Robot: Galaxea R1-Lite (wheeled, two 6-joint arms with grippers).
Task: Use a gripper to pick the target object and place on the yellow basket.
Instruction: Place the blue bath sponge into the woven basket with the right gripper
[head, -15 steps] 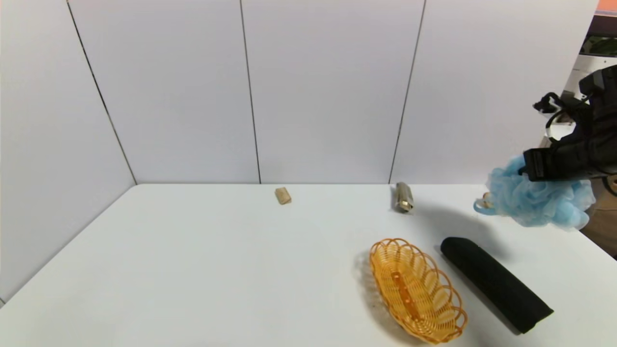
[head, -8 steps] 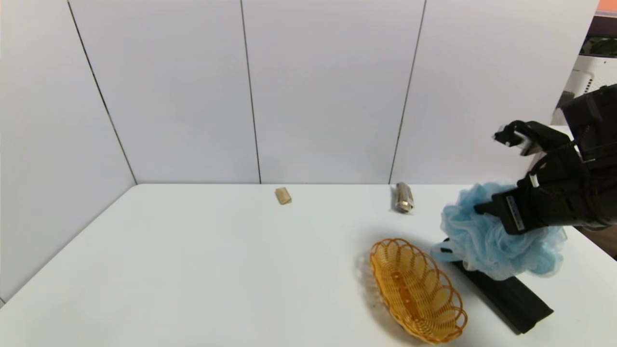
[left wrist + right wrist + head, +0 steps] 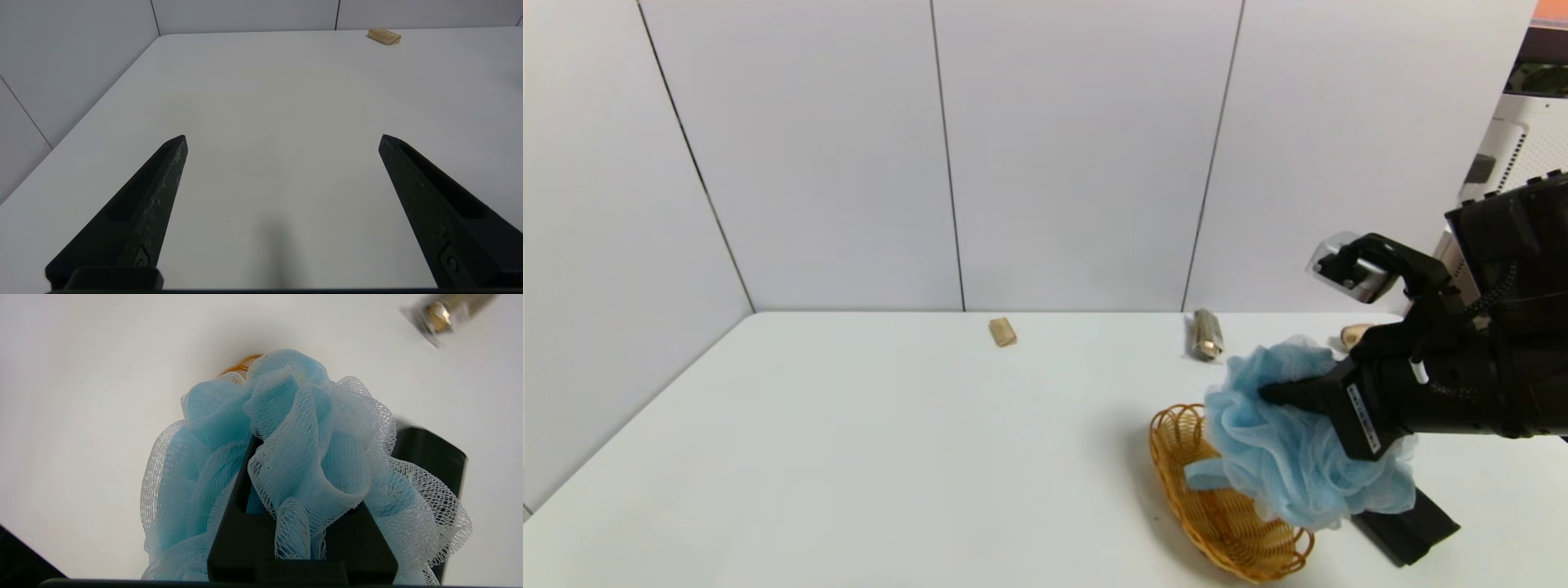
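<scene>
Head view gives you the right hand (image 3: 1278, 396) coming in from the right side of the scene, its black fingers clamped into the light blue bath pouf (image 3: 1290, 453). You can see the pouf held off the tabletop (image 3: 890, 457), hanging over the right-hand and far part of the yellow basket (image 3: 1225, 523) and hiding much of it; whether its lowest ruffles touch the basket's rim you cannot tell. A loose strip of blue mesh droops from the pouf toward the basket's inside. Just right of the basket lies the long black folded cloth (image 3: 1409, 523), mostly covered by the pouf and the arm, with only its near end showing.

In the right wrist view you find the same grip from behind: mesh ruffles (image 3: 302, 457) bulge over and around the pinched fingers, and a sliver of the orange basket (image 3: 239, 367) peeks past the pouf's far edge.

Toward the back of the tabletop you have a small tan block (image 3: 1002, 331), a brownish upright-lying cylinder (image 3: 1207, 333), and a tan lump (image 3: 1356, 333) partly behind the right arm.

Your left hand (image 3: 282, 139) appears only in the left wrist view, hovering over bare tabletop with its two pointed fingers spread wide, nothing between them, the tan block (image 3: 384, 36) far ahead.
</scene>
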